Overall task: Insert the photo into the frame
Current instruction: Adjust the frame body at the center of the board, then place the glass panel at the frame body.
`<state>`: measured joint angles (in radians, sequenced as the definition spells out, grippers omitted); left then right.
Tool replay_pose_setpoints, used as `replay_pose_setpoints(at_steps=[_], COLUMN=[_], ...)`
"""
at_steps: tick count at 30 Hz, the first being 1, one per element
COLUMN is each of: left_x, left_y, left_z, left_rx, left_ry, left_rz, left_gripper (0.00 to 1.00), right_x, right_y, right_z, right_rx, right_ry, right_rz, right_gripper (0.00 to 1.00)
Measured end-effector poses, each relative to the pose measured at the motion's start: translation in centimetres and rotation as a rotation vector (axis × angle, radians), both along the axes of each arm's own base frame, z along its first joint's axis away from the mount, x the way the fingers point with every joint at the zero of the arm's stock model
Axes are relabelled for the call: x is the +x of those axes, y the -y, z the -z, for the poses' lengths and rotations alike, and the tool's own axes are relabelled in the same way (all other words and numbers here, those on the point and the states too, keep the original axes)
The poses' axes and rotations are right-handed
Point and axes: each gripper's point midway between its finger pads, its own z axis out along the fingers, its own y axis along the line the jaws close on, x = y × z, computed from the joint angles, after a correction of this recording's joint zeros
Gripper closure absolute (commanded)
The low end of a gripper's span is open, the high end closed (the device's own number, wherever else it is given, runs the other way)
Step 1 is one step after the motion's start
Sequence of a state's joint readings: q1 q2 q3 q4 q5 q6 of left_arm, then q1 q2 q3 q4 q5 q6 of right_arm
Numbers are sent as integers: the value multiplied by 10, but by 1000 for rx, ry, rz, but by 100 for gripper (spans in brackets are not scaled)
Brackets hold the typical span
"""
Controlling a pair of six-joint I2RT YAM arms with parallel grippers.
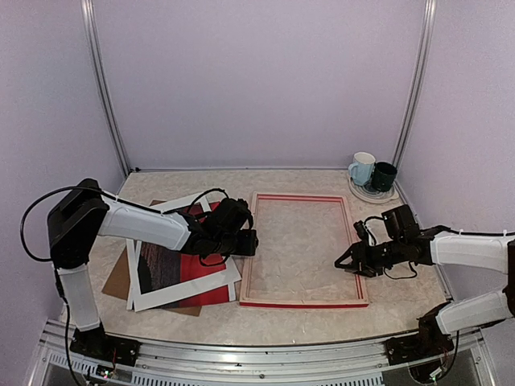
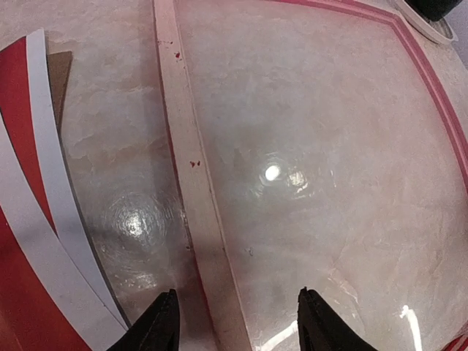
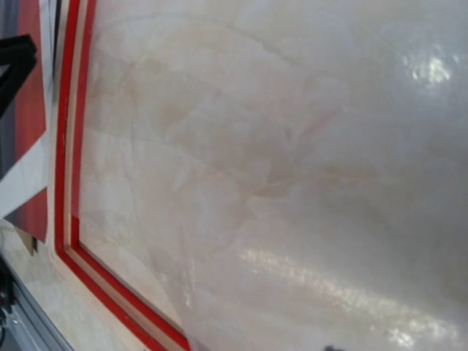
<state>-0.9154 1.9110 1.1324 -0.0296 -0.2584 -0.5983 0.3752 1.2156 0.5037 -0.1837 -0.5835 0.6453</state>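
Walls [image 1: 257, 80] of pale lilac close the room on three sides. The desk [image 1: 298, 322] has a beige, marbled, shiny surface. The frame [image 1: 304, 303] lies flat in its middle, and the photo [image 1: 161, 269] lies just left of it, with a white mat [image 1: 181, 293]. The left claw [image 2: 238, 325] stands open astride the frame's left rail. The right claw [image 1: 346, 261] is at the right rail, and it is about half open.

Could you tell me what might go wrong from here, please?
The left gripper straddles the frame's left rail; closing could drag the frame.
The photo lies stacked with the white mat and brown backing; a grasp might take the wrong sheet.
A pushed frame could hit the mugs by its far right corner.
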Motion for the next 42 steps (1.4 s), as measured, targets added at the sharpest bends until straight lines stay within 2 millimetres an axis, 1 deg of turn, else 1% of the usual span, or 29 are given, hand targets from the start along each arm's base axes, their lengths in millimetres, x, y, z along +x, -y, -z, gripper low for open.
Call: replay_pose_setpoints(at_steps=[3, 6, 12, 15, 17, 22, 30, 42], left_x=[-4, -13, -32, -40, -42, -46, -46, -44], left_y=[1, 3, -3, -11, -16, -26, -26, -23], left_z=[-10, -22, -39, -43, -45, -50, -49, -49], left_rx=[-15, -34, -59, -66, -69, -76, -79, -92], left_ry=[12, 27, 46, 50, 52, 62, 63, 69], left_rz=[9, 24, 41, 40, 33, 14, 14, 14], left_gripper=[43, 43, 42, 41, 41, 41, 40, 40], right_x=[-1, -2, -5, -5, -5, -7, -9, -11], right_y=[-1, -2, -5, -6, -6, -7, -12, -18], right_z=[0, -1, -4, -6, -8, -12, -21, -40], right_rx=[4, 11, 32, 38, 37, 37, 72, 122], right_ry=[-2, -4, -16, -14, -17, -11, -7, 21], right_rz=[-5, -12, -29, -35, -40, -58, -79, -111], right_gripper=[67, 78, 89, 91, 93, 94, 98, 100])
